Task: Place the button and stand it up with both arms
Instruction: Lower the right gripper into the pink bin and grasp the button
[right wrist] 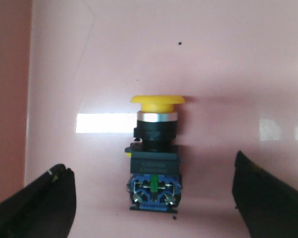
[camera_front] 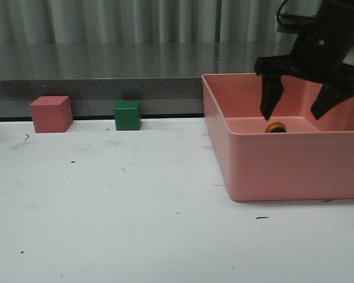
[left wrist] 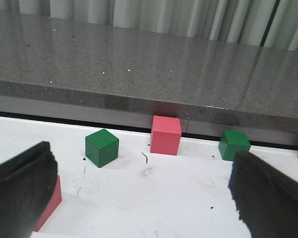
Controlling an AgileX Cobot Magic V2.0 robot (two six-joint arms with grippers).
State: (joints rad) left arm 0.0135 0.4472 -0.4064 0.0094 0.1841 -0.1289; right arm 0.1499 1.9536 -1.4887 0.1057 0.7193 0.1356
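**A:** Inside the pink bin (camera_front: 271, 168) on the right side of the table, that's where the button (camera_front: 276, 127) is lying. In the front view its yellow cap and a bit of its black body are peeking over the near wall. The right wrist view is showing it way better: the button (right wrist: 155, 157) is lying flat on its side on the bin floor, with the yellow mushroom cap, silver ring, black neck and blue-and-clear base all in a row.

**B:** And the right gripper (camera_front: 300, 111)? Is it grabbing anything?

**A:** Nope. It's hanging over the bin with its fingers spread wide and pointing down, one on each side of the button. From the wrist camera the two fingertips (right wrist: 39, 203) are sitting well clear of the base on either side, nothing touching.

**B:** What's the left one doing?

**A:** The left gripper (left wrist: 144, 198) is only showing up in its own wrist view. Its jaws are wide apart too, holding nothing, and it's looking across the white table (left wrist: 154, 203) at the back row: a green cube (left wrist: 102, 147), a pink cube (left wrist: 166, 135) and a second green cube (left wrist: 234, 144), all lined up near the grey ledge (left wrist: 139, 64). There's also something pink (left wrist: 50, 201) poking out beside one finger, can't tell what it is.

**B:** Are the cubes showing in the front view?

**A:** Three of them are, a pink cube (camera_front: 51, 114), a green cube (camera_front: 128, 115) and a sliver of another green cube at the left edge, sitting well apart from the bin.
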